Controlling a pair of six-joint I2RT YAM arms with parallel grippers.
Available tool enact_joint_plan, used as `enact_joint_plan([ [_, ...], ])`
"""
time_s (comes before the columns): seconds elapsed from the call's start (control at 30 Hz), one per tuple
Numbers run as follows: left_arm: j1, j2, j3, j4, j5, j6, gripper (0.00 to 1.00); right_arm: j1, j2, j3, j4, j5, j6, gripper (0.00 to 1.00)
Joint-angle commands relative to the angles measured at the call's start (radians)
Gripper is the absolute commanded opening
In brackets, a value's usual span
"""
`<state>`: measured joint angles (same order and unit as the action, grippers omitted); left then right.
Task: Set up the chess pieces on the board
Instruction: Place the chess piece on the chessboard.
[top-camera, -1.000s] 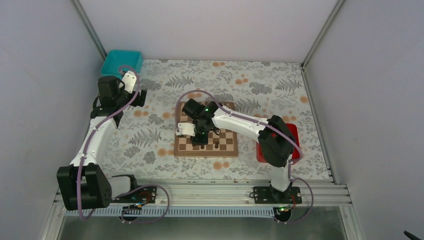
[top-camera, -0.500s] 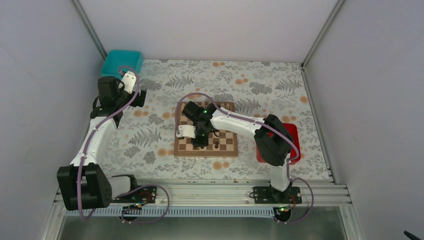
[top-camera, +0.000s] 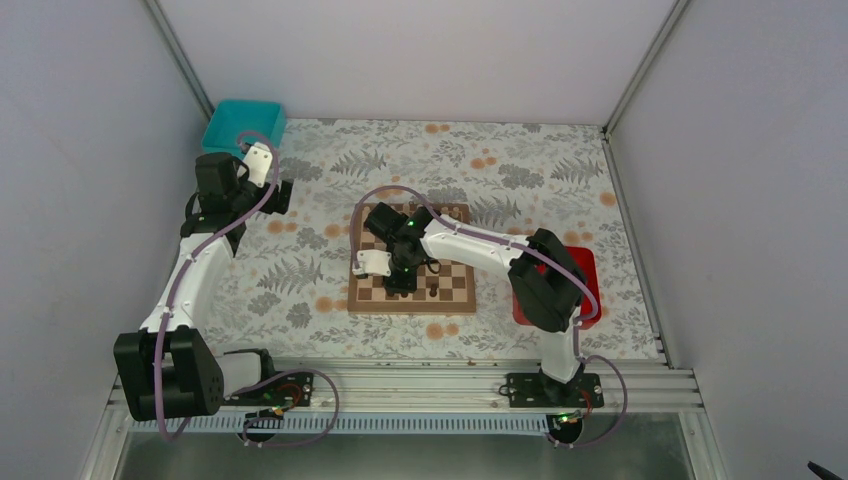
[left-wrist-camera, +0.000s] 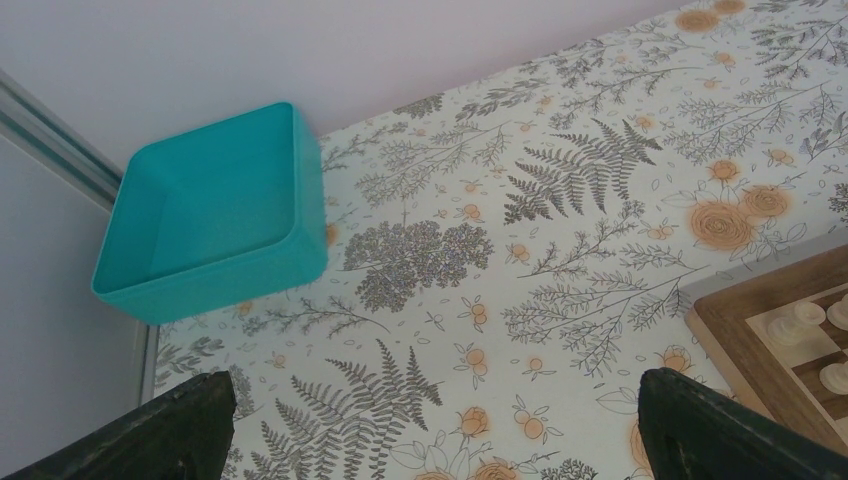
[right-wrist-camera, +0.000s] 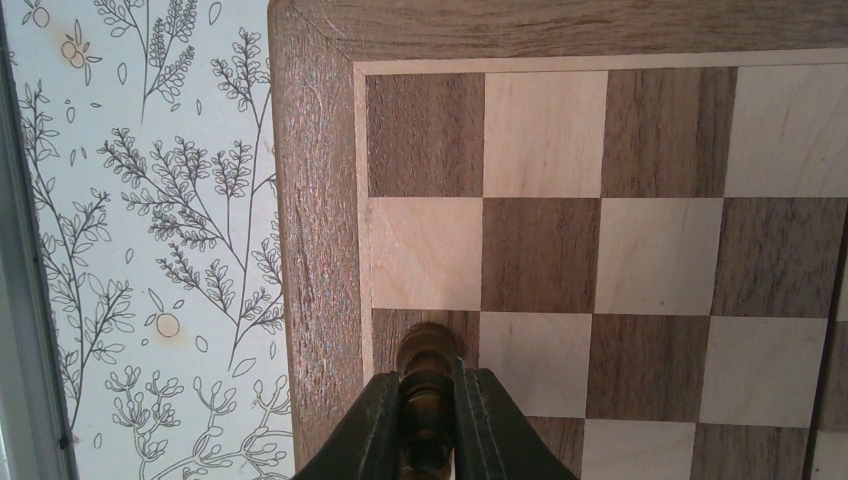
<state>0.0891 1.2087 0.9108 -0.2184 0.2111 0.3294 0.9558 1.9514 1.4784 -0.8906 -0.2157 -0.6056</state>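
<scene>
Teal bin (top-camera: 245, 122): far left corner of the floral tablecloth (top-camera: 300, 280). Left gripper (left-wrist-camera: 435, 400): hovering above the cloth near the bin, jaws wide apart, nothing between them. Board (top-camera: 459, 292): mid-table, checkered wood with a brown rim; pale pieces (left-wrist-camera: 805, 318) stand on its far left corner squares. Right gripper (right-wrist-camera: 430, 425): pointing down over the board's left side, jaws clamped on one dark chess piece (right-wrist-camera: 425, 350). That piece sits above a dark square in the column beside the rim; contact with the square cannot be told. Two further dark pieces (top-camera: 432, 289): on the board, one at the gripper's right edge, one farther right. Red tray (top-camera: 588, 268): right of the board, partly hidden by the right arm.
</scene>
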Motion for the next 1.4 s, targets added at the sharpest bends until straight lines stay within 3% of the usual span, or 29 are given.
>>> enact_joint_plan([
  [0.0, 0.006, -0.002, -0.006, 0.017, 0.007, 0.004, 1.0, 0.013, -0.008, -0.01, -0.011, 0.02, -0.009, 0.13],
  [0.27, 0.008, -0.002, -0.007, 0.019, 0.005, 0.005, 1.0, 0.014, -0.012, -0.01, -0.014, 0.018, -0.01, 0.17],
  [0.47, 0.008, 0.002, -0.01, 0.022, 0.003, 0.005, 1.0, 0.013, -0.036, -0.014, 0.007, 0.026, -0.004, 0.38],
  [0.6, 0.009, 0.0, -0.009, 0.021, 0.002, 0.005, 1.0, 0.011, -0.061, -0.009, 0.017, 0.027, 0.0, 0.44],
  [0.87, 0.011, -0.001, -0.011, 0.021, 0.003, 0.005, 1.0, -0.048, -0.137, -0.006, 0.008, 0.029, -0.003, 0.46],
  [1.13, 0.012, 0.004, -0.003, 0.022, 0.012, 0.004, 1.0, -0.141, -0.232, -0.049, 0.011, 0.025, -0.014, 0.38],
  [1.27, 0.012, 0.009, -0.004, 0.018, 0.015, 0.003, 1.0, -0.133, -0.173, -0.009, -0.015, -0.011, -0.02, 0.08],
  [1.37, 0.012, 0.002, -0.008, 0.02, 0.012, 0.005, 1.0, -0.116, -0.12, 0.031, -0.022, -0.008, -0.025, 0.05],
])
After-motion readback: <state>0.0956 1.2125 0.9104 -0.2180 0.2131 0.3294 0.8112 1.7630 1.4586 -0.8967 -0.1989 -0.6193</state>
